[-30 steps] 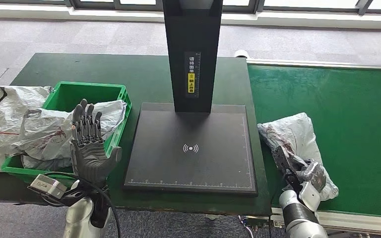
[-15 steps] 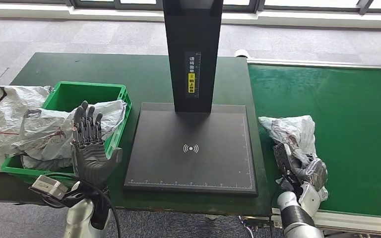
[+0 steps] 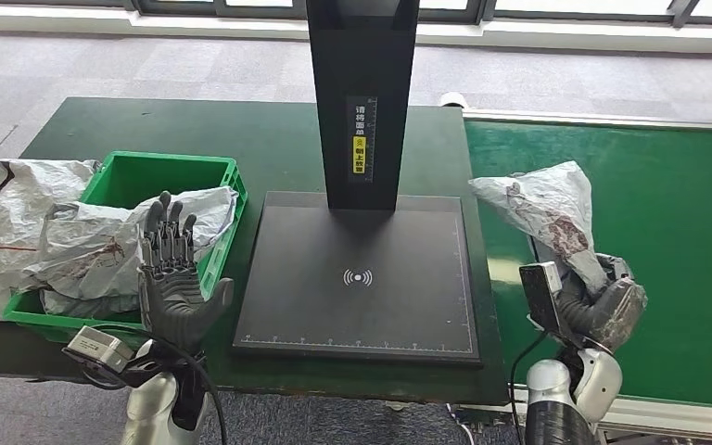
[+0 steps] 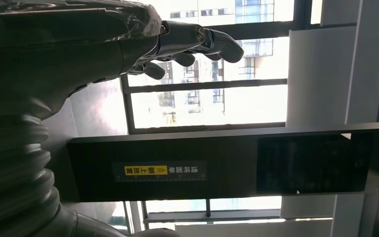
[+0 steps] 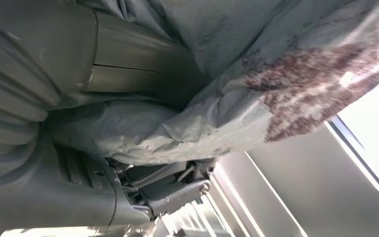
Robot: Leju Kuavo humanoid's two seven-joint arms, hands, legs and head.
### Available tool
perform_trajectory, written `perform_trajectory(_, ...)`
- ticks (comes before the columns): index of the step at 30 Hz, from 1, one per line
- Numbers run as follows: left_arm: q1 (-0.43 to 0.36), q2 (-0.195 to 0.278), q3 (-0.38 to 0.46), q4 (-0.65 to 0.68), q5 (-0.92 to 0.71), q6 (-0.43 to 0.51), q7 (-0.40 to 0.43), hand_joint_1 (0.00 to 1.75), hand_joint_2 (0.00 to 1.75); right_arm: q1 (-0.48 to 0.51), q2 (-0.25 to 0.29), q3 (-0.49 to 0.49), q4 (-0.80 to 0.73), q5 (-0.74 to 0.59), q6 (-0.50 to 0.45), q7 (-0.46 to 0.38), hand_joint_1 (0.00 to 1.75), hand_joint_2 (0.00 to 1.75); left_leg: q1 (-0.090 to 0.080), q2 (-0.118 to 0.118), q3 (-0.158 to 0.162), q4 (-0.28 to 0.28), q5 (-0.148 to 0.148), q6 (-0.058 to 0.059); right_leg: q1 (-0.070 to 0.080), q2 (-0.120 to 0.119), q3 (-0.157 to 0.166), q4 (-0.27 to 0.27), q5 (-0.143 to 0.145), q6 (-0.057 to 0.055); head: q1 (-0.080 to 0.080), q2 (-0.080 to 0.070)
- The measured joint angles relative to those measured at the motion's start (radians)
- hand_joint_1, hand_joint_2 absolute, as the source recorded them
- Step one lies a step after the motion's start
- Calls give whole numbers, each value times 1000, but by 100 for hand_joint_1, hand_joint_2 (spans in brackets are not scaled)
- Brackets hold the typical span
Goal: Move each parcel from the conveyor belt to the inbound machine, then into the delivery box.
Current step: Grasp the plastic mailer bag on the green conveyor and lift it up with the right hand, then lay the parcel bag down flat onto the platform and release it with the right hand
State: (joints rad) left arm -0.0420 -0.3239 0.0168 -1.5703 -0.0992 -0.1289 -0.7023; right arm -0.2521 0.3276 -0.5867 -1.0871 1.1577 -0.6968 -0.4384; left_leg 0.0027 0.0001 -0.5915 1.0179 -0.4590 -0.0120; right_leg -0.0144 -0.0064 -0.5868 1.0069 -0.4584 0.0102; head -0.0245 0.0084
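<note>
gripping: right hand holds a grey parcel by its lower end, the bag lifted clear of the conveyor belt and rising toward 11 o'clock from the hand
parcel close up: in the right wrist view the crumpled bag fills most of the picture, a dark red print on its side, the hand pressed around its lower fold
parcel place: at 3 o'clock of the inbound machine's plate, above the seam between table and belt, its top edge near the plate's far right corner
left hand: left hand is raised at 9 o'clock of the plate, palm forward, fingers spread and straight, holding nothing; the left wrist view shows the fingers extended against bright windows
inbound machine: black flat plate with a white signal mark at its middle, and a black upright column at 12 o'clock carrying a white and yellow label
delivery box: green crate at 9 o'clock of the plate, on the dark green table, with grey bagged parcels lying in it
beyond the box: another crumpled grey bag at the far left, hanging past the table's edge
</note>
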Motion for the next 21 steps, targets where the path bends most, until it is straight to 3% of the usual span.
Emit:
perform_trajectory(5,-1,0,0,7,1,0,0,0,175,64,14,69,-169,-61,0,-7,175,175,0,1,0,0,0,0,0,1,-1,0,0,0,0,0)
perform_trajectory(10,-3,0,-1,19,4,-1,0,0,175,107,15,160,-320,-33,0,14,175,175,0,2,0,0,0,0,0,2,-1,0,0,0,0,0)
perform_trajectory(15,-7,1,-7,32,6,-1,0,0,175,115,12,304,-354,54,0,63,175,175,0,5,1,0,0,0,0,5,-2,0,0,0,0,0)
perform_trajectory(21,-8,1,-7,41,6,-1,0,0,175,115,11,376,-354,63,1,73,175,175,0,5,1,0,0,0,0,5,-1,0,0,0,0,0)
